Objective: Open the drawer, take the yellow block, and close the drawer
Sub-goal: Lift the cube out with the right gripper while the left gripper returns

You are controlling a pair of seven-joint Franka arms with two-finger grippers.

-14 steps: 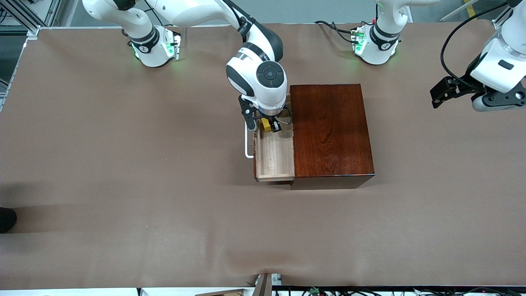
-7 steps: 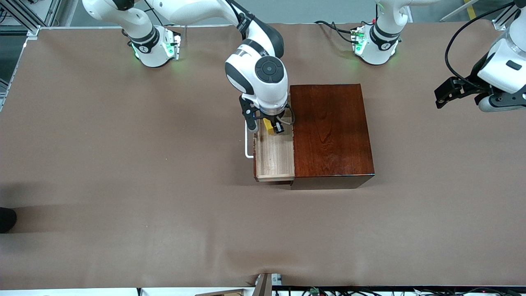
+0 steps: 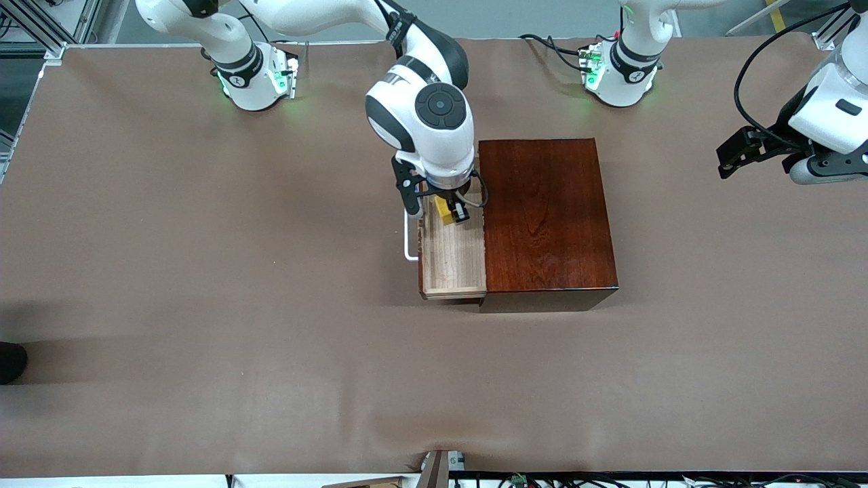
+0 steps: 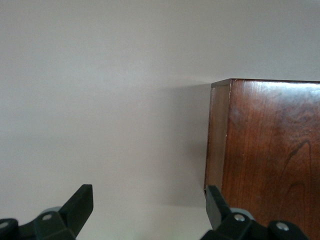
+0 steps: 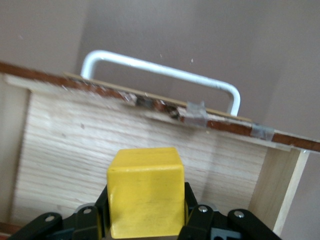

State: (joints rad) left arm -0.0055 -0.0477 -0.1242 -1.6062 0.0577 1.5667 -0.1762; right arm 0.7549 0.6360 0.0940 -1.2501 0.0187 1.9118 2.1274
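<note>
My right jaws (image 3: 450,209) grip the small yellow cube (image 5: 145,197) over the open pale-wood drawer (image 3: 453,261) — taking step in hand; left jaws (image 4: 150,210), open, wait — next, carry it clear, then push the white bar handle (image 5: 160,75) in.

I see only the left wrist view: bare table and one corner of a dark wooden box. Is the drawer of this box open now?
Observer: Yes. The drawer is pulled out of the wooden box toward the right arm's end of the table.
Operator: Where is the yellow block?
Observer: The right gripper is shut on the yellow block, over the open drawer.
Operator: Is the handle free?
Observer: Yes, nothing touches the white handle; the right wrist view shows it past the drawer's front panel.
Operator: And my left gripper?
Observer: The left gripper is open, waiting at the left arm's end of the table.
</note>
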